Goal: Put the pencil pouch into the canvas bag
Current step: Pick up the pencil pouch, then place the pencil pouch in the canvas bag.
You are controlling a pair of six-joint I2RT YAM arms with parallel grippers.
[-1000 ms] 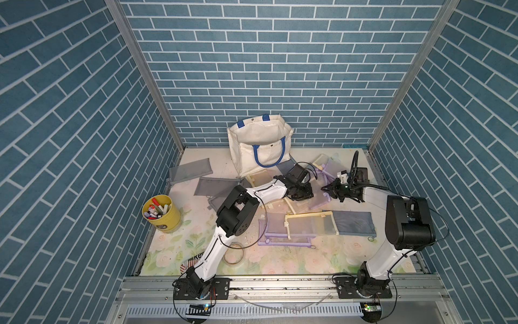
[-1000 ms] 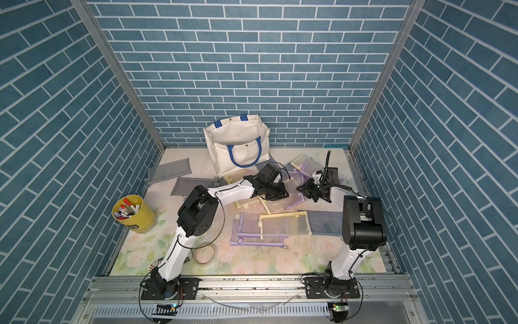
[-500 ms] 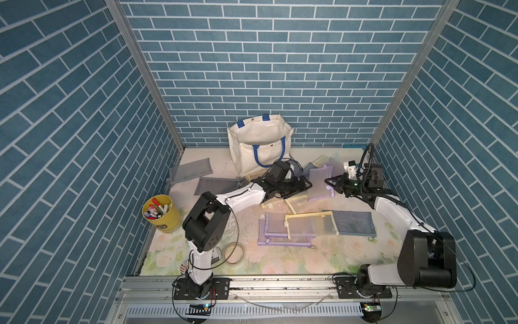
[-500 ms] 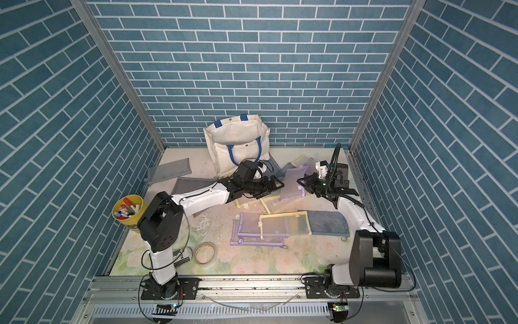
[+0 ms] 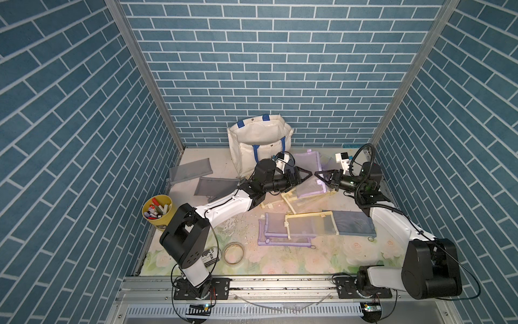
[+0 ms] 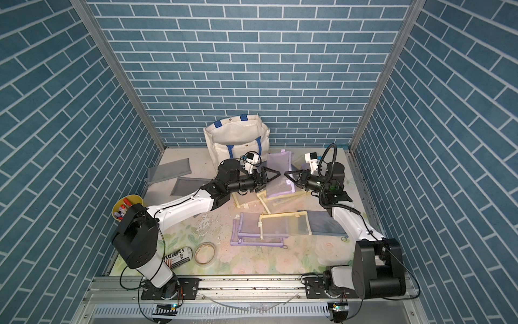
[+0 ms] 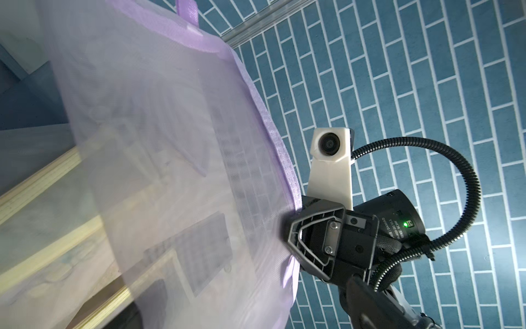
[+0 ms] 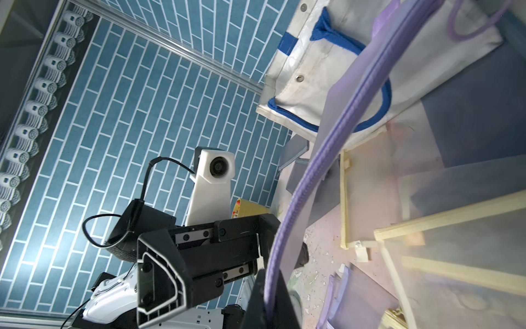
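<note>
- Change noted: the left gripper (image 5: 307,174), whose jaws were nearly together 1 second ago, now has them wide apart. Both arms' elbows have swung out toward the front rail.
- The right wrist view confirms the left gripper (image 8: 216,256) is spread, with nothing between its jaws. 1 finger (image 8: 267,233) sits just beside the pouch's zip edge; contact cannot be told.
- The right gripper (image 5: 321,178) has its jaws together, clamped on the purple edge of the pencil pouch (image 5: 308,161). The left wrist view shows this grip (image 7: 290,230) plainly.
- The pencil pouch (image 7: 170,142) is purple mesh. It is held up off the table (image 5: 350,252) between the 2 grippers, which face each other tip to tip in both top views.
- The canvas bag (image 5: 258,143) stands upright at the back wall with its mouth open. The pouch is outside it, in front of it and toward the right arm's side.
- A loose stack of mesh pouches (image 5: 297,227) lies flat on the table, nearer the front.
- A yellow cup of markers (image 5: 157,209) stands near the left arm. A tape roll (image 5: 234,253) lies near that arm's base.
</note>
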